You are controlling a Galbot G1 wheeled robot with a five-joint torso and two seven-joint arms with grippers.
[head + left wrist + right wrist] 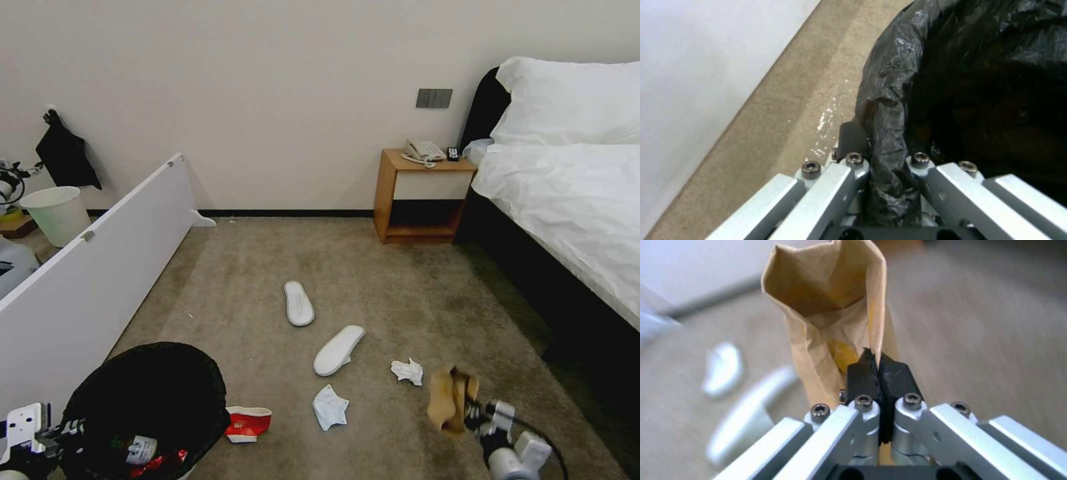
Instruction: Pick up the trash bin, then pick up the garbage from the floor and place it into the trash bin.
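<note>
The right gripper (880,365) is pinched tight on one wall of the brown paper bag (826,310), holding it above the carpet (413,293) at about five o'clock in the head view. The left gripper (889,166) is clamped on the bag-lined rim of the trash bin (150,393), which sits at seven o'clock with red litter inside. Between them lie a flattened red cup (247,423) just beside the bin, two white tissues (330,407) and, toward twelve o'clock, two white slippers (339,350).
</note>
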